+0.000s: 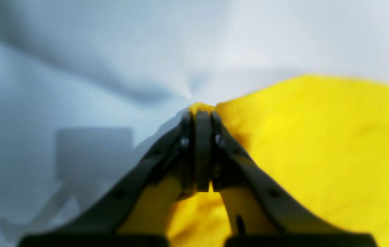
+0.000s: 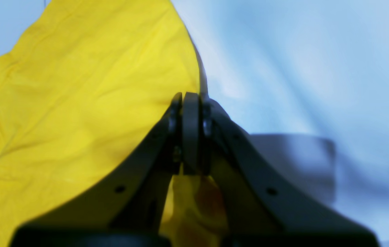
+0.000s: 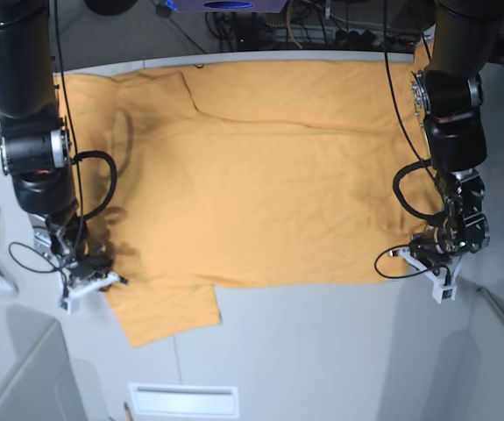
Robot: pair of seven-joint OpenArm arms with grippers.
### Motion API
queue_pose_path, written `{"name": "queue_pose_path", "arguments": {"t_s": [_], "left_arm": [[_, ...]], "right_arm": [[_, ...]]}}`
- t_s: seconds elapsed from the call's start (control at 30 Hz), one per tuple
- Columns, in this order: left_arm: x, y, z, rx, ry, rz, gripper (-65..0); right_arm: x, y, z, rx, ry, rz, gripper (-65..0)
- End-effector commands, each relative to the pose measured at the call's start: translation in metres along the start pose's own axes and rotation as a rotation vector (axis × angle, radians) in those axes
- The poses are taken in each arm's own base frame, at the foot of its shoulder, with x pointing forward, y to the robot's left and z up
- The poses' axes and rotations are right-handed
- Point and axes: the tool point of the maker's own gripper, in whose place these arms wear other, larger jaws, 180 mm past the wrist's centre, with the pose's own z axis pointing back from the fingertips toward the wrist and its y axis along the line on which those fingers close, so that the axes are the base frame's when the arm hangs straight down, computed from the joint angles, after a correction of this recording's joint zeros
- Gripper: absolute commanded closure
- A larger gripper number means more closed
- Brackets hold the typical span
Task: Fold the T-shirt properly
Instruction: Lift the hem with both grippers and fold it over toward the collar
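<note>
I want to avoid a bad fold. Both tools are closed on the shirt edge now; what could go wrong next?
1. The left tool pinches only a small tip of the T-shirt, so it may slip out on lifting.
2. The white table cover puckers at that tip; it may be caught too.
3. The right tool grips near a sleeve, so the fold may come skewed.

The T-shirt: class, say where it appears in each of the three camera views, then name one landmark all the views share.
Left wrist: the T-shirt fills the lower right, its edge pinched in the shut left claw.
Right wrist: it fills the left half, its edge pinched in the shut right claw.
Base: it spreads across the middle, between both arms.
Shared landmark: the white table under the shirt.
</note>
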Motion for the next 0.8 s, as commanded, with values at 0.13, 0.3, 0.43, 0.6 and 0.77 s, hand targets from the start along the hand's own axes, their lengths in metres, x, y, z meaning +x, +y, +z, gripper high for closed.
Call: {"name": "queue_pose_path", "arguments": {"t_s": [0.13, 0.3, 0.43, 0.6, 0.77], "left_arm": [[0.032, 0.026, 0.031, 0.04, -0.101, 0.064, 0.0], [0.033, 0.029, 0.045, 0.054, -0.12, 0.061, 0.0], [0.034, 0.025, 0.056, 0.053, -0.13, 0.044, 0.0], [0.032, 0.008, 0.071, -0.025, -0.164, 0.064, 0.0], [0.029, 0.005, 0.077, -0.036, -0.175, 0.06, 0.0]], "right_arm": [[0.047, 0.004, 0.008, 0.028, -0.113, 0.047, 0.0], [0.064, -0.007, 0.016, 0.021, -0.151, 0.07, 0.0], [0.057, -0.014, 0.018, 0.013, -0.099, 0.073, 0.0], [0.059, -0.016, 0.024, 0.028, -0.099, 0.107, 0.0], [0.054, -0.008, 0.034, 0.067, -0.096, 0.167, 0.0]]}}
